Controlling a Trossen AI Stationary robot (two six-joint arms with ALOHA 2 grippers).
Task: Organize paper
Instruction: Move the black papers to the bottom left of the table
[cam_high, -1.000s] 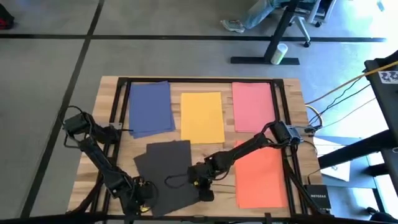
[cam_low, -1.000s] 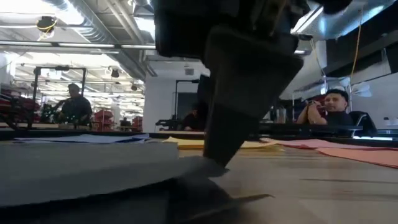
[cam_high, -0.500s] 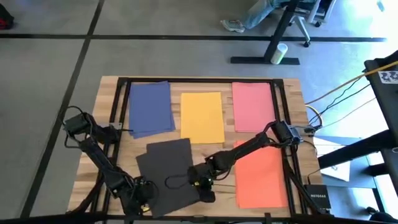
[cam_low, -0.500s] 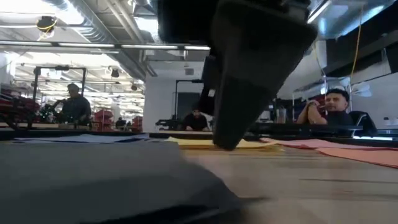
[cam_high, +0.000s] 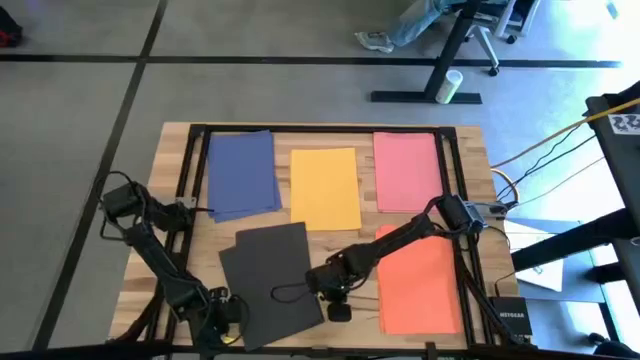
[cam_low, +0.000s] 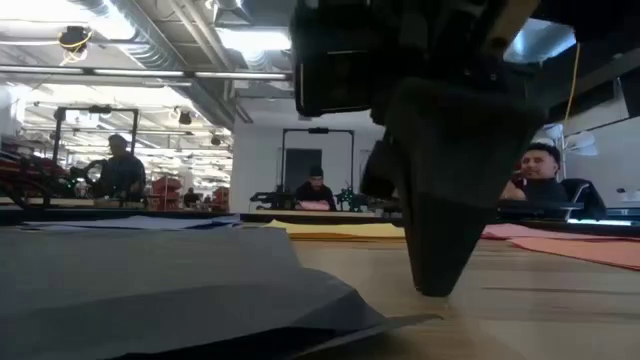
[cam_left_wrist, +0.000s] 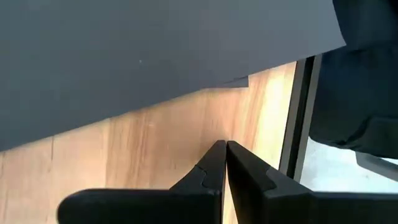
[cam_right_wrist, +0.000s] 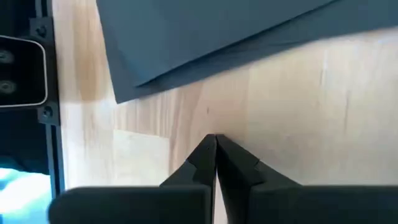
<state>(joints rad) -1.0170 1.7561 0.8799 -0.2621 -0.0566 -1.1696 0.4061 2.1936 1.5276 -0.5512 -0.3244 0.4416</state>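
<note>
Centrally, near the table's (cam_high: 170, 180) front edge: dark sheet (cam_high: 270, 283), skewed, one corner lifted in the low view. Behind it, in a row: blue (cam_high: 242, 173), yellow (cam_high: 324, 187), pink (cam_high: 406, 170); orange (cam_high: 420, 282) front right. Right gripper (cam_high: 340, 311) pinched empty, just beside the dark sheet's front right corner, bare wood beneath. Left gripper (cam_high: 225, 318) likewise closed on nothing, off its front left corner.

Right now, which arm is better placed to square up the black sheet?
Probably left. The left tool, shut, sits at the near left edge of the crooked black sheet. The right tool, also shut, stands on bare wood past its right edge, beside the orange sheet.
</note>
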